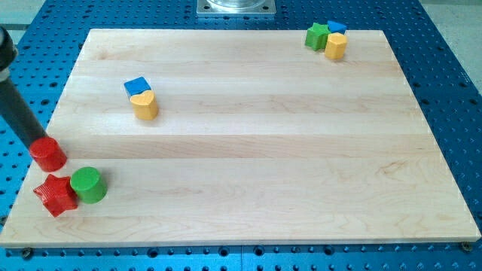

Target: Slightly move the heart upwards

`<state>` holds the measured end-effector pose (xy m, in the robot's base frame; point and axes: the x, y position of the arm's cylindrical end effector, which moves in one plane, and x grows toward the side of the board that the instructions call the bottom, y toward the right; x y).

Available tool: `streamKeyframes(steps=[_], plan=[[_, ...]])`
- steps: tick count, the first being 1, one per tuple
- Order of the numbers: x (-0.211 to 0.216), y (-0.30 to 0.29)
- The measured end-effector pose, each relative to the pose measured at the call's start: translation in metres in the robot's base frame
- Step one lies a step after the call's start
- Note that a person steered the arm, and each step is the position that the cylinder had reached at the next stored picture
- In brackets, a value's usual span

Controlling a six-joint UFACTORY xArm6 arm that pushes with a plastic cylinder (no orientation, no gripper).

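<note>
The yellow heart (144, 105) lies on the wooden board (248, 158) at the upper left, touching a blue cube (136, 86) just above it. My tip (38, 141) is at the board's left edge, far down and left of the heart. It stands against the upper side of a red cylinder (48, 153). The dark rod slants up to the view's top left corner.
A red star (56, 195) and a green cylinder (88, 184) sit side by side at the lower left, just below the red cylinder. A green star (317, 35), a blue block (337, 27) and a yellow hexagon-like block (336, 46) cluster at the top right.
</note>
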<state>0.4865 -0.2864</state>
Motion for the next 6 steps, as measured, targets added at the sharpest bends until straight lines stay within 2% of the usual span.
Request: streamKeyframes(steps=[1,3,5,6], plan=[[0.022,0.038],[-0.011,0.058],[-0.014,0.133],[-0.045,0.154]])
